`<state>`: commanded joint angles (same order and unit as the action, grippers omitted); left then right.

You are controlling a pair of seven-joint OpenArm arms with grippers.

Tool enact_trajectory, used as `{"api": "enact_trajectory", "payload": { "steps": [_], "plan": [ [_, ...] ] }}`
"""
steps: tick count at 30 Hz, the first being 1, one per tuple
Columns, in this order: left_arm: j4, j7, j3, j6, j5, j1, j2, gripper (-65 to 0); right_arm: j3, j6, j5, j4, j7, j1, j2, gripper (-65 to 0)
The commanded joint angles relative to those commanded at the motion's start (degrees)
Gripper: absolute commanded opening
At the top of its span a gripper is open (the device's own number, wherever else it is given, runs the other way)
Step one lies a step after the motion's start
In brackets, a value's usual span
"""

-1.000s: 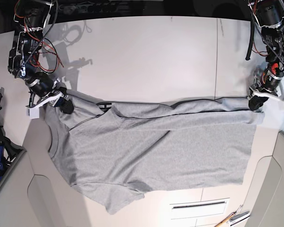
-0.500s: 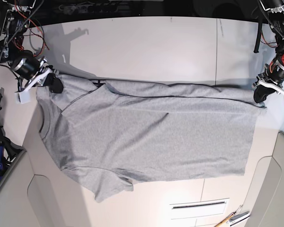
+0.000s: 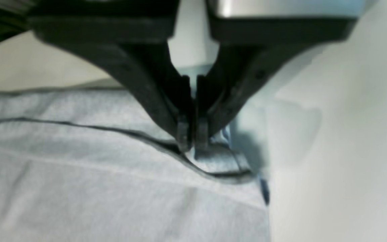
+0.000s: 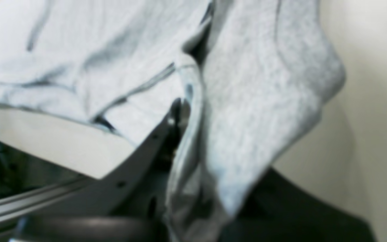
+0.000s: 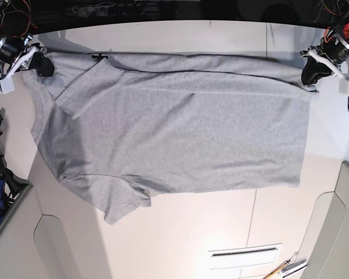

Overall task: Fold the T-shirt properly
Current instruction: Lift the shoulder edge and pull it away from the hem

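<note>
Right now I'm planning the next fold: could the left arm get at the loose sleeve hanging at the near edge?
Probably not yet. The left gripper is shut on the T-shirt hem corner at the far edge, while that sleeve sticks out from the near edge of the cloth; it would have to let go first.

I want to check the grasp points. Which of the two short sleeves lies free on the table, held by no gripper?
The sleeve nearest the camera in the base view. It lies flat and untouched, whereas the far one sits folded beside the right gripper at the T-shirt top edge.
</note>
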<state>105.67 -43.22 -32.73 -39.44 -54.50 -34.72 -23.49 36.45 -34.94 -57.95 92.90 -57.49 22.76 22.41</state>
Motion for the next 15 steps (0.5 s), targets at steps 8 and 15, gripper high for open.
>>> {"api": "enact_trajectory", "payload": {
  "steps": [8, 15],
  "plan": [
    [2.9, -2.9, 0.0, 0.3, -1.2, -3.7, 0.0, -65.0, 3.2, 0.22, -1.0, 0.0, -1.0, 3.0, 1.2, -65.0],
    [2.9, -3.4, 0.0, 3.4, 0.4, -3.7, 0.0, -50.4, 3.2, 0.24, 0.9, 0.0, 0.5, 3.6, 1.3, -45.6]
  ]
}}
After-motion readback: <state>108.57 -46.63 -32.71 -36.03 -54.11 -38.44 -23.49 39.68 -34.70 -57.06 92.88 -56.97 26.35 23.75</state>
